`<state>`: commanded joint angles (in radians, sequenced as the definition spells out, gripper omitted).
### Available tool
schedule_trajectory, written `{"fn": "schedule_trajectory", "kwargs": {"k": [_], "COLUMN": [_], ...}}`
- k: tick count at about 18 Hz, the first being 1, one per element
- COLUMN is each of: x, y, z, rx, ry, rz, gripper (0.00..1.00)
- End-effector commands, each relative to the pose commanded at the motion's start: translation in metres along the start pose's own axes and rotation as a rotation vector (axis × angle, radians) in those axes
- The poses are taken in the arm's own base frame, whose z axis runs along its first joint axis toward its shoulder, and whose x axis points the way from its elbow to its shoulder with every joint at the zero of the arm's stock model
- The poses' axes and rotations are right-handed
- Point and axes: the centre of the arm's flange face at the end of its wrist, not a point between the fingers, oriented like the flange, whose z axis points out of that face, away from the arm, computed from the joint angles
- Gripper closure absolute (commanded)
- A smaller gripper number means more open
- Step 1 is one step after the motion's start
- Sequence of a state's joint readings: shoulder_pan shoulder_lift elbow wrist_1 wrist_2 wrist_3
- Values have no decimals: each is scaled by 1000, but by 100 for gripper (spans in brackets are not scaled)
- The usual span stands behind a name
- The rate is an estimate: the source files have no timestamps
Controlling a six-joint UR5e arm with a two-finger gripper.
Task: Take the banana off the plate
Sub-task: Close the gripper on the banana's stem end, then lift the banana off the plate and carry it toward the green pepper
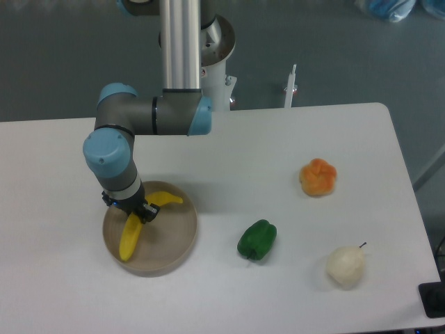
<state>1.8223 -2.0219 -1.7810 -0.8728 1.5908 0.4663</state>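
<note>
My claw (144,211) down on banana (138,224), mid-length; jaw state hidden, cannot tell. Banana not lifted, lies in plate (177,243). Lift remains.

White bench (229,160) with a rounded far-right corner, filling most of the view; dark grey floor behind it. Four things sit directly on the top. Round tan plate (182,240) with a low rim, near the front-left. Green bell pepper (256,240) just right of the plate, not touching it. Pale cream pear (345,266) with a dark stem, front-right, well apart from the pepper. Rounded orange-yellow fruit (318,177) further back on the right, behind the pear. The robot's base stands at the back edge, centre-left.
</note>
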Motion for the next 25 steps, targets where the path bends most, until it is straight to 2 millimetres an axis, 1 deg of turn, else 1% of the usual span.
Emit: {"fn": "schedule_trajectory", "kwargs": {"k": [2,3,6,8,12,13,15,17,20,22,25], "x": [-20,-24,-70,-103,-157,-169,-185,-209,-239,-250,-260], "y": [9,10,31,48,79,87,99,114,124,130,126], "z": [-17,-26,-60,-72,-102,-103,-108,-113,-128,-135,-141], "rx": [16,23,50,30,27,19,18,20,31,37,47], "ry": [-14,-25,-54,-49,-65,-60,-68,-77,-105,-120,-134], "rz": [-10,11,-9,-1,42,51,79,103,132,139,137], "gripper": [85,85,85,85,85,85,85,85,85,85,85]}}
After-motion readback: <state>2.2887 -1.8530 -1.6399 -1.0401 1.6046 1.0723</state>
